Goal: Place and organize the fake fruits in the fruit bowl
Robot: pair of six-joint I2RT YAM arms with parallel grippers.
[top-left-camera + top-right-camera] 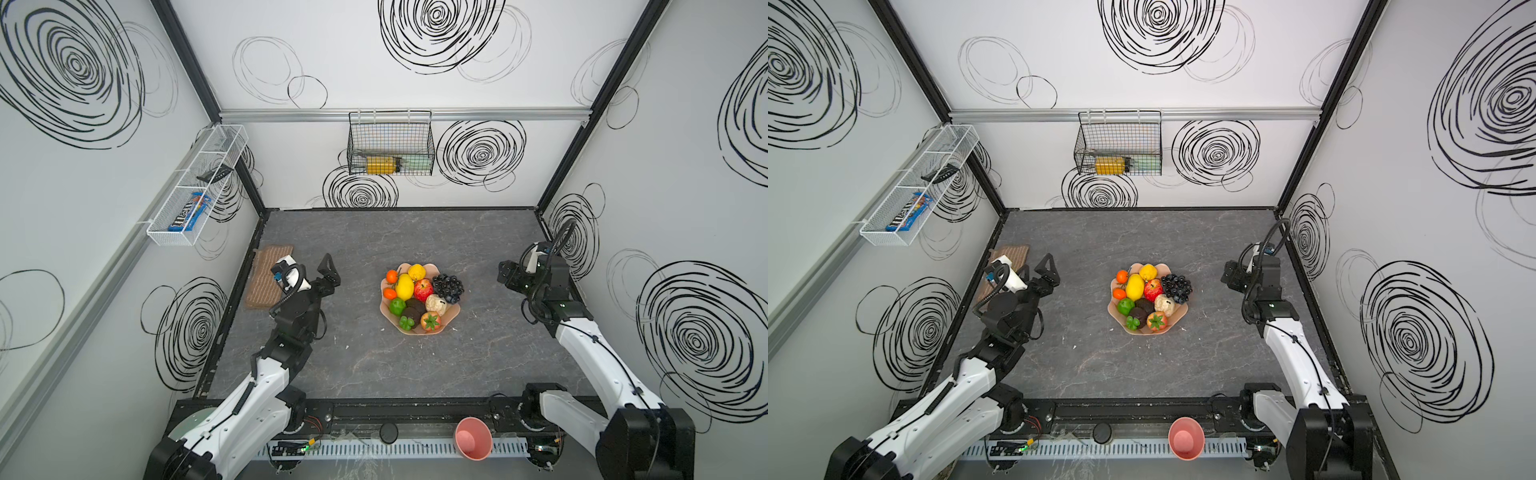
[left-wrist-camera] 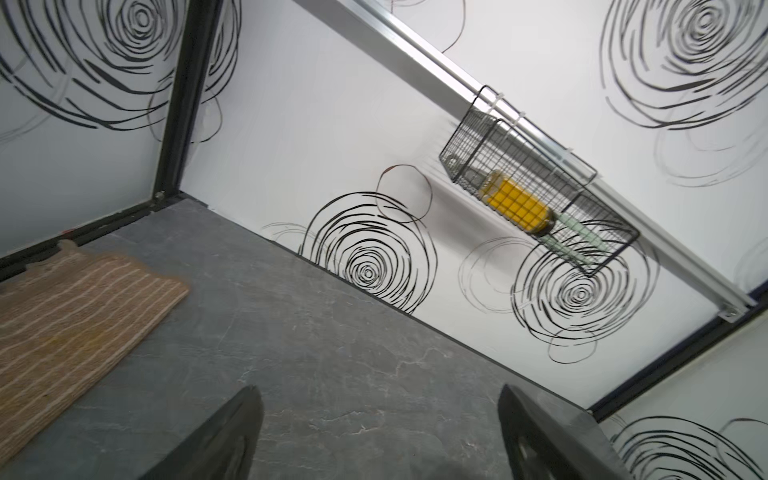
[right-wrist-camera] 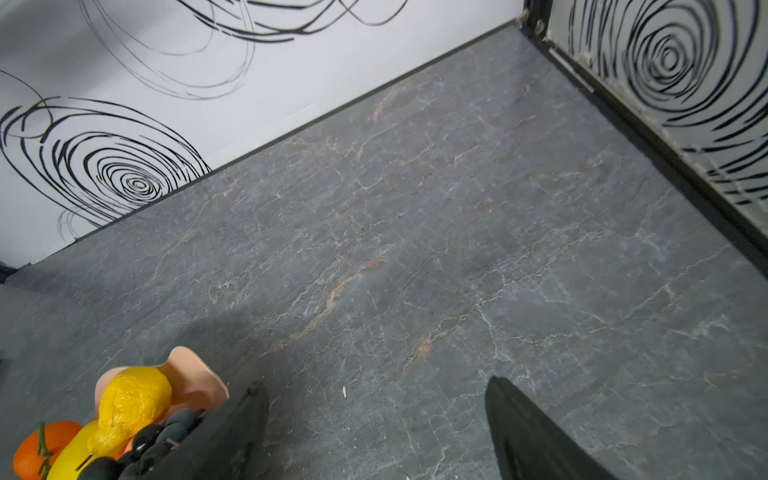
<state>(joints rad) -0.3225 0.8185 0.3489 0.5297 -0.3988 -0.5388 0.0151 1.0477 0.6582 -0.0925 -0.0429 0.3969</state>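
A: Your fruits (image 1: 423, 289) are all piled in the bowl (image 1: 452, 315), mid-way across the table (image 1: 374, 365) (grapes (image 1: 448, 287) at its right edge).

B: You'll find the left gripper (image 1: 316, 268) near the mat (image 1: 262, 286), and the right gripper (image 1: 503, 272) well clear on the bowl's other side. Your cup (image 1: 473, 442) sits at the front edge.

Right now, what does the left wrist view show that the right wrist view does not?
Only the left wrist view: a woven mat, and a wire basket with a yellow bottle inside. Only the right wrist view: part of the fruit bowl with a lemon, an orange and dark grapes. Both: grey table, swirled walls, an open tool (left tool, right tool).
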